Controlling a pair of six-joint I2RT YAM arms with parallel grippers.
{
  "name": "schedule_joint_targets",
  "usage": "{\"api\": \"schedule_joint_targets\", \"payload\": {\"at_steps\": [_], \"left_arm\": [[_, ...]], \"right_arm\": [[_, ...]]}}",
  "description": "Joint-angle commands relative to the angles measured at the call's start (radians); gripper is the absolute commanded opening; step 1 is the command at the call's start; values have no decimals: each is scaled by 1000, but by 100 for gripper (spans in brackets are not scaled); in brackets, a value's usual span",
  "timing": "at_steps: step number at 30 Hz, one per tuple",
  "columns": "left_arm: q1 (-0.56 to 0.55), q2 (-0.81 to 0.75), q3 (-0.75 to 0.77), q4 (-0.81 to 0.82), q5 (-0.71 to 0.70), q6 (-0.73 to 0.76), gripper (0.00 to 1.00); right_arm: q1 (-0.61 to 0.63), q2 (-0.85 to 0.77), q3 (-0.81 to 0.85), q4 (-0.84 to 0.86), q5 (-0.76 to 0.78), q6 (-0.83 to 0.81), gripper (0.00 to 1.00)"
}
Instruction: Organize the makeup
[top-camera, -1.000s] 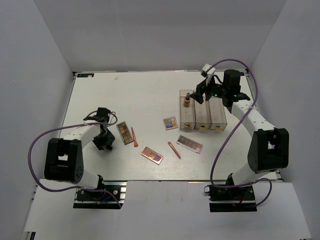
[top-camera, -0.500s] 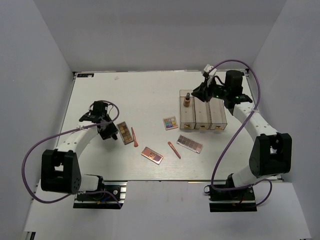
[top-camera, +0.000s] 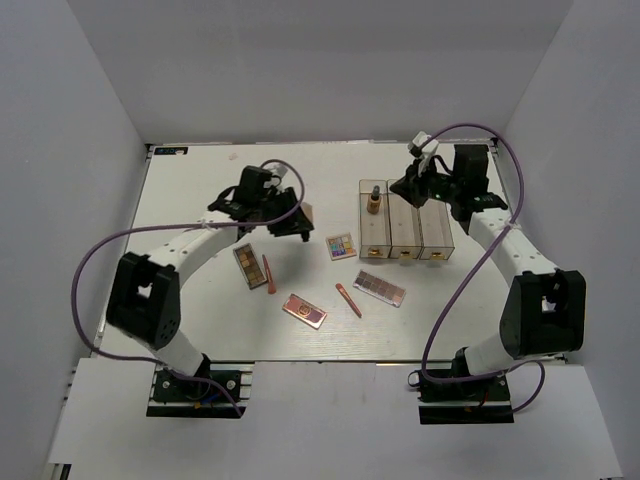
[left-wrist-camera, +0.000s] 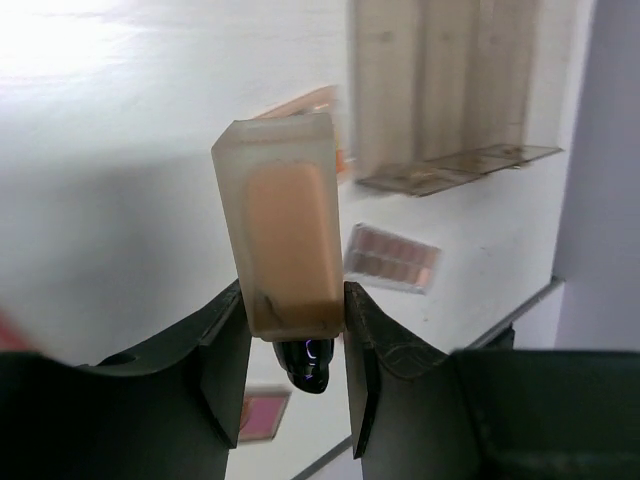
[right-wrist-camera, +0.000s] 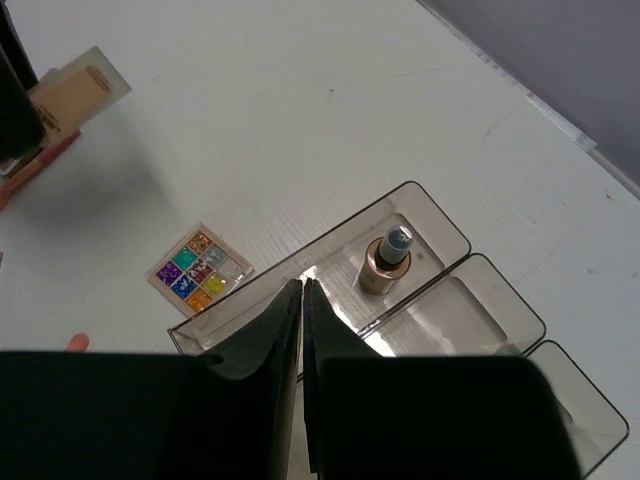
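Bottle of peach foundation (left-wrist-camera: 285, 225) clamped in left pincer (left-wrist-camera: 293, 305); right pincer (right-wrist-camera: 302, 292) closed

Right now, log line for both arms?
left gripper: shut on foundation bottle | right gripper: shut, empty, above clear box | brown bottle: in box

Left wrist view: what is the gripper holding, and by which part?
The left gripper clamps a beige foundation bottle at its lower end, just above the dark cap.
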Motion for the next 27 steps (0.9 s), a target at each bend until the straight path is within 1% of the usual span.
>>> {"api": "schedule_joint_targets", "payload": {"at_steps": [1, 2, 4, 5, 7, 8, 10, 11, 15, 18, 19, 21, 22, 24, 25, 27], "left_arm": [[-81, 76, 133, 91, 68, -5, 0], [-113, 140, 200, 91, 65, -5, 1], [-145, 202, 263, 82, 54, -5, 1], [-173, 257, 329, 76, 51, -5, 2], [-200, 309, 395, 61, 29, -3, 3], [-211, 361, 453, 47, 20, -3, 3], [-245, 407, 512, 33, -6, -3, 5], [-254, 453, 565, 19, -12, -3, 5], [-302, 542, 676, -11, -57, -6, 8], [-313, 595, 742, -37, -104, -15, 14], [-322, 604, 757, -50, -124, -17, 20], [-334, 624, 783, -60, -149, -25, 25], [-334, 628, 786, -60, -161, -29, 32], [-345, 638, 794, -62, -175, -34, 36], [-345, 641, 797, -67, -182, -37, 41], [-354, 650, 806, -77, -190, -38, 46]], "right_arm": [[-12, -52, -6, 31, 46, 21, 9], [-17, -58, -7, 32, 55, 26, 9], [-31, -67, -12, 36, 79, 27, 9], [-29, -70, -15, 39, 86, 33, 10], [-43, -81, -24, 42, 96, 33, 10], [-45, -85, -27, 42, 98, 33, 11], [-58, -93, -35, 43, 100, 39, 11], [-62, -98, -38, 43, 100, 41, 11], [-80, -105, -50, 48, 98, 50, 11], [-91, -112, -61, 49, 93, 59, 11], [-95, -115, -64, 51, 92, 59, 11], [-97, -116, -67, 54, 90, 62, 12], [-103, -116, -70, 55, 90, 64, 12], [-105, -115, -72, 59, 87, 70, 12], [-109, -115, -73, 60, 86, 72, 12], [-112, -112, -75, 62, 84, 73, 13]]}}
